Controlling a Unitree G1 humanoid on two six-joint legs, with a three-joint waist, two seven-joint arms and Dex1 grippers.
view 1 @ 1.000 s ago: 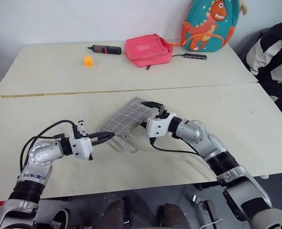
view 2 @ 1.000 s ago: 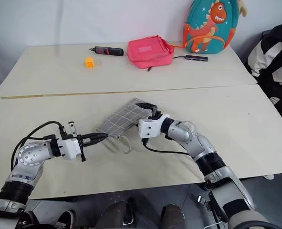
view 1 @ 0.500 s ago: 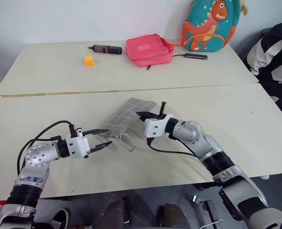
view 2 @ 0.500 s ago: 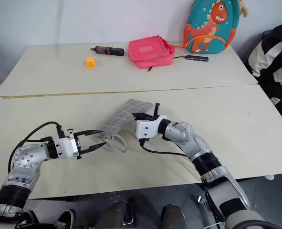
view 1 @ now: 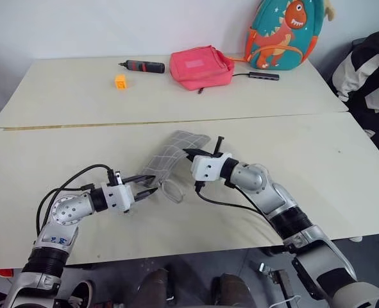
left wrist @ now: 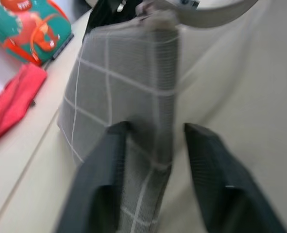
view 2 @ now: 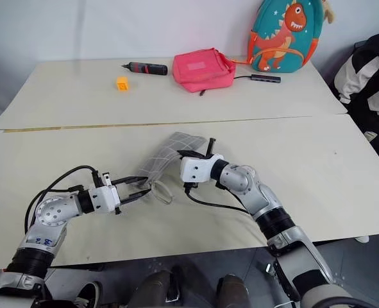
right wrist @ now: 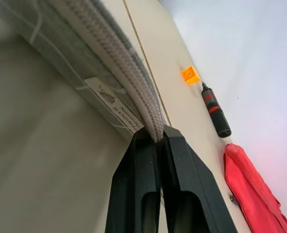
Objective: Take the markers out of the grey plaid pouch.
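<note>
The grey plaid pouch (view 1: 172, 154) stands tilted on its long edge in the middle of the near table. My right gripper (view 1: 190, 153) is shut on its upper right-hand long edge; in the right wrist view the two fingers (right wrist: 148, 160) pinch the pouch's ribbed rim (right wrist: 128, 73) beside the white label. My left gripper (view 1: 149, 184) is at the pouch's near corner, and its fingers (left wrist: 104, 165) stand apart on either side of the fabric (left wrist: 124, 97). The grey wrist loop (view 1: 171, 191) lies on the table by that corner. The markers are hidden.
On the far table lie a pink bag (view 1: 199, 66), a black-and-red tool (view 1: 143, 65), an orange cube (view 1: 119, 81) and a flat black bar (view 1: 263, 76). A teal dinosaur backpack (view 1: 280, 32) leans at the back. A seam (view 1: 80, 126) divides the two tables.
My right gripper went from open to shut on the pouch's right-hand long edge and tipped the pouch up. My left gripper let go of the near end, opened wide, then narrowed around the corner.
</note>
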